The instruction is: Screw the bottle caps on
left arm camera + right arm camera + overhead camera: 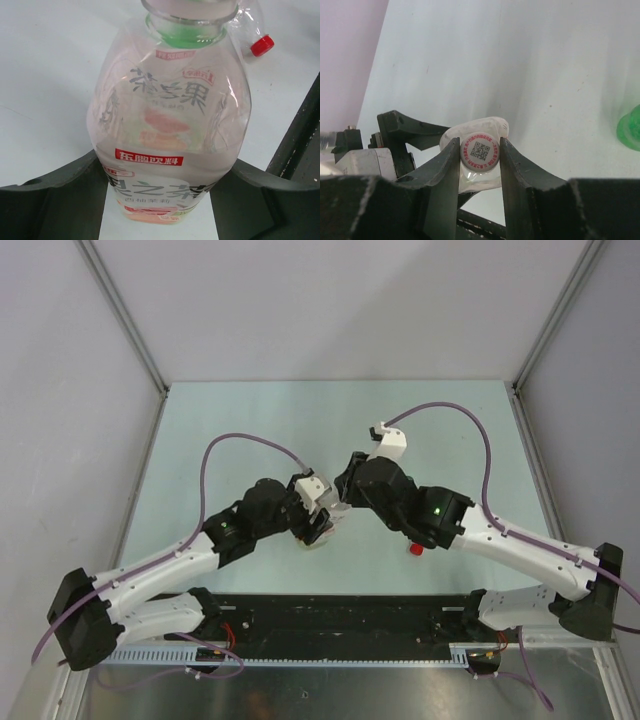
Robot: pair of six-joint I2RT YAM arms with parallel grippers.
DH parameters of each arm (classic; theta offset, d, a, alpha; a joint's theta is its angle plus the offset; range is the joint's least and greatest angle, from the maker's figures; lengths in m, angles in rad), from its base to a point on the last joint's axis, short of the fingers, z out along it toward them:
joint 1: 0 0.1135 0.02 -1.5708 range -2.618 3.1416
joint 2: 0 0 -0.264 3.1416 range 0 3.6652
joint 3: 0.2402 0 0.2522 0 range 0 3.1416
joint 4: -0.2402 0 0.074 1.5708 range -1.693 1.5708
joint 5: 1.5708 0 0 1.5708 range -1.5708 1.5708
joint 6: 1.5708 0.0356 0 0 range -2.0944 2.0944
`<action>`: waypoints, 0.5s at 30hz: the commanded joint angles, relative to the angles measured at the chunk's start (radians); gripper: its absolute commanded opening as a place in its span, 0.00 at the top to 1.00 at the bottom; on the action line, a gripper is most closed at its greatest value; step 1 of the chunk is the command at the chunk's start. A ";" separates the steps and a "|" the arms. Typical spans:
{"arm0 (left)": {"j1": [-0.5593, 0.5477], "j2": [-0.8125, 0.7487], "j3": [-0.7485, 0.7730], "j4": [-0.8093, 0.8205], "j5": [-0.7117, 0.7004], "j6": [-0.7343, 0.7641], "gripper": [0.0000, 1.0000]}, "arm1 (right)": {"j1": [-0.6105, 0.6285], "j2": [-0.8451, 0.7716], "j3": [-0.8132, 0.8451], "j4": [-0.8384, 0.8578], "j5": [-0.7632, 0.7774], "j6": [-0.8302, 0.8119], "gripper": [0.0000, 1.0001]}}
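Observation:
My left gripper (pixel 316 527) (pixel 160 200) is shut on the wider clear bottle (pixel 170 130) with the white-red label, its fingers on both sides of the lower body. My right gripper (pixel 345 498) (pixel 480 152) is shut on the white cap (pixel 479 154), which has a QR code on top and sits at that bottle's mouth (pixel 480 127). A red cap (pixel 262 45) on a clear plastic neck lies on the table beyond the bottle; it also shows in the top view (pixel 414 549). A blurred green thing (pixel 630 127) is at the right edge of the right wrist view.
The two arms meet at the middle of the pale table (pixel 330 420). Grey walls with metal frame posts (pixel 120 315) close the back and sides. A black rail (pixel 340 615) runs along the near edge between the arm bases.

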 commanded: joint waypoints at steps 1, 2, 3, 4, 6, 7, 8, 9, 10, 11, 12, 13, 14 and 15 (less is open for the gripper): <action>-0.004 -0.026 0.099 0.200 -0.018 -0.022 1.00 | 0.010 0.019 -0.014 -0.054 0.107 0.058 1.00; -0.004 -0.028 0.096 0.200 -0.018 -0.023 1.00 | 0.010 0.011 -0.014 -0.043 0.109 0.047 1.00; -0.004 -0.031 0.091 0.200 -0.017 -0.024 1.00 | 0.010 0.002 -0.015 -0.029 0.109 0.036 1.00; -0.004 -0.036 0.087 0.200 -0.015 -0.026 1.00 | 0.011 -0.007 -0.015 -0.018 0.108 0.024 1.00; -0.005 -0.044 0.080 0.200 -0.008 -0.029 1.00 | 0.009 -0.025 -0.015 0.004 0.097 -0.002 1.00; -0.005 -0.048 0.076 0.200 -0.002 -0.030 1.00 | 0.007 -0.032 -0.015 0.010 0.087 -0.013 0.98; -0.005 -0.051 0.074 0.201 0.004 -0.029 1.00 | 0.005 -0.038 -0.015 0.015 0.071 -0.022 0.90; -0.005 -0.053 0.073 0.201 0.008 -0.030 1.00 | 0.002 -0.044 -0.015 0.018 0.055 -0.029 0.84; -0.005 -0.053 0.072 0.201 0.010 -0.030 1.00 | 0.002 -0.049 -0.015 0.020 0.037 -0.035 0.79; -0.004 -0.051 0.072 0.201 0.011 -0.030 1.00 | 0.002 -0.053 -0.015 0.023 0.017 -0.044 0.73; -0.004 -0.051 0.071 0.201 0.011 -0.029 1.00 | 0.001 -0.056 -0.014 0.029 -0.004 -0.056 0.67; -0.005 -0.050 0.071 0.200 0.012 -0.030 1.00 | 0.002 -0.060 -0.014 0.035 -0.021 -0.069 0.60; -0.005 -0.047 0.069 0.200 0.014 -0.030 1.00 | 0.003 -0.065 -0.015 0.042 -0.037 -0.081 0.56; -0.005 -0.047 0.067 0.201 0.019 -0.029 1.00 | 0.003 -0.071 -0.015 0.051 -0.050 -0.096 0.52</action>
